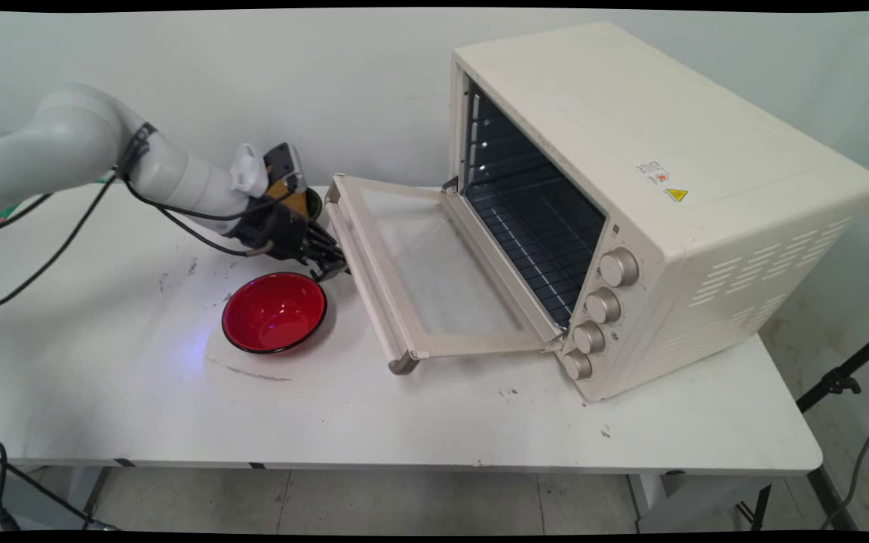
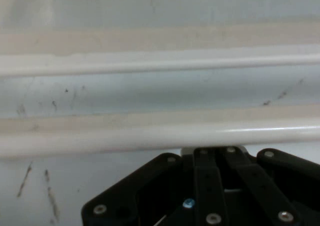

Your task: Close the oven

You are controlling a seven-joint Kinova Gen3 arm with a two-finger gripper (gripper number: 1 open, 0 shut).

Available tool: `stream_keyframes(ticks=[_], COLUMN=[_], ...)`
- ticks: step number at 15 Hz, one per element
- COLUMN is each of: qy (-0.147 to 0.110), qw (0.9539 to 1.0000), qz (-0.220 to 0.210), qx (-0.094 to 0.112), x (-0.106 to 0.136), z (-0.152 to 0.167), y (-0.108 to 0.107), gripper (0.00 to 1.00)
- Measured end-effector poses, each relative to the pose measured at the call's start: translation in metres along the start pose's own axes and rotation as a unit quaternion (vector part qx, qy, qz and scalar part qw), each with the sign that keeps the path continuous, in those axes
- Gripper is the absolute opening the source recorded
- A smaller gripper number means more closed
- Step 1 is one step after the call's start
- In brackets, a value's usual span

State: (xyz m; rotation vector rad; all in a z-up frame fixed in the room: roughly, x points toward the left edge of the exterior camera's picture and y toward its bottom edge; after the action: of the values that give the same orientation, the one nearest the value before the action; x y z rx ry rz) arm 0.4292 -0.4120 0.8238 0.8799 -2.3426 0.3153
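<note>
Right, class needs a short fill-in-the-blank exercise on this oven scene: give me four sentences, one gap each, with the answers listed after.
1. The oven's door is folded down and stands ____.
2. The bowl in front of the gripper is ____ inside.
3. The gripper is right by the door's ____, a pale bar along its outer edge.
4. The oven's front carries ____ round knobs in a column.

Missing words: open; red; handle; four
</note>
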Motion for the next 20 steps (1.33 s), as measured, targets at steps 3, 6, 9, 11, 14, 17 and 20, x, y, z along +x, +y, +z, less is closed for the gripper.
stream_keyframes(ticks=[3, 6, 9, 11, 14, 17, 20], qy=[0.008, 0.018, 0.028, 0.034, 0.042, 0.050, 0.057], qw=[1.0000, 0.9998, 0.9996, 0.9993, 0.9989, 0.9983, 0.9979], qz=[-0.002, -0.006, -0.006, -0.011, -0.018, -0.027, -0.031], qx=[0.000, 0.002, 0.002, 0.005, 0.007, 0.011, 0.012], x=[0.001, 0.001, 0.008, 0.010, 0.020, 0.030, 0.046], z=[0.014, 0.023, 0.031, 0.029, 0.025, 0.016, 0.011], y=[0.000, 0.001, 0.002, 0.003, 0.006, 0.008, 0.011], gripper=[0.00, 0.00, 0.00, 0.00, 0.00, 0.00, 0.00])
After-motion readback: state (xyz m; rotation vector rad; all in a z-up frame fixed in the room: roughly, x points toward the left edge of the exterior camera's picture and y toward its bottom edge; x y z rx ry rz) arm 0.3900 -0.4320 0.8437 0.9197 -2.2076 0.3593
